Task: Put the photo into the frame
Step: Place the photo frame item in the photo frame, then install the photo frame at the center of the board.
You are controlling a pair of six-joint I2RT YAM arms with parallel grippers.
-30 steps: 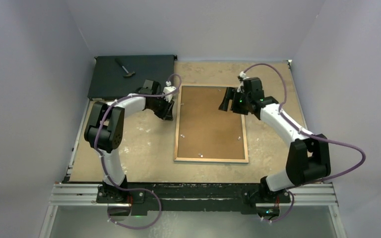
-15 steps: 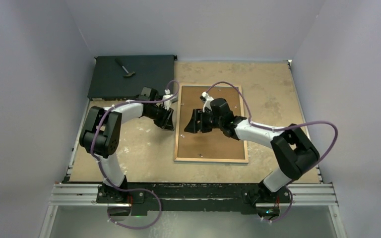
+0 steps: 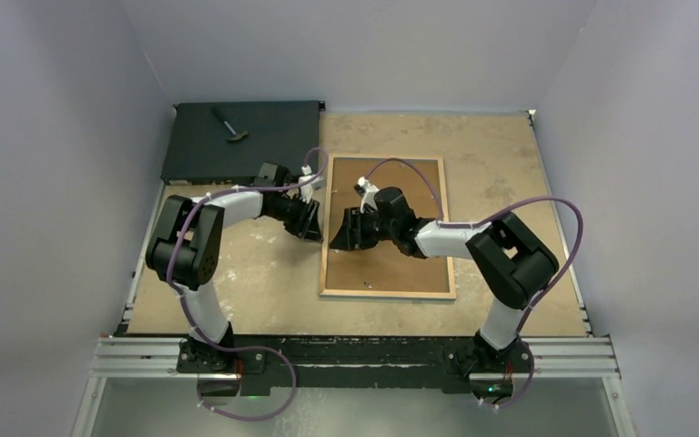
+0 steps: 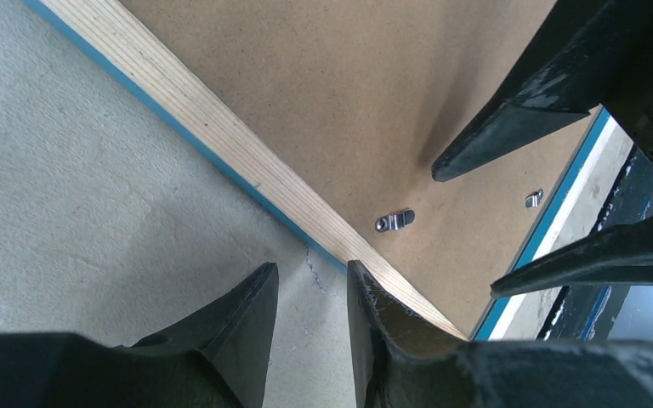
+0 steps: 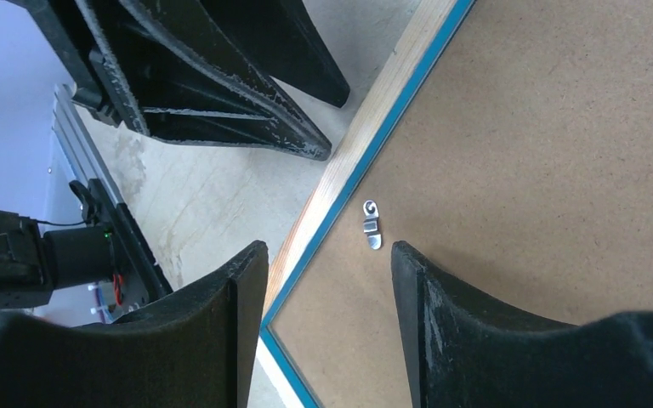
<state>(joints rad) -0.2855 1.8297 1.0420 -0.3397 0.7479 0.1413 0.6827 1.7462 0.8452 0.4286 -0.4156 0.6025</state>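
The thin rectangular picture frame (image 3: pixel 387 294) lies flat on the tan table (image 3: pixel 501 164), bare light-wood back facing up. Its long axis runs from 12 to 6 o'clock in the overhead view, and a plain brown fibreboard backing panel (image 3: pixel 391 264) fills it. The left gripper (image 3: pixel 308 223) stands at the frame's 9 o'clock rail, and the right gripper (image 3: pixel 344 235) hangs just inside that same rail, close beside it. From overhead neither gripper's opening can be judged, but the wrist cameras show both. The left fingers (image 4: pixel 247 340) stand a narrow gap apart with nothing clamped, one over the table and the other over the wooden rail. The right fingers (image 5: pixel 442 331) are spread wide and hold nothing, bracketing a small silver metal turn clip (image 5: pixel 372 225) on the panel. The wrist views show the frame's light-blue edge. Only the overhead view shows the flat black box (image 3: pixel 264 137) at 10 o'clock from the frame.
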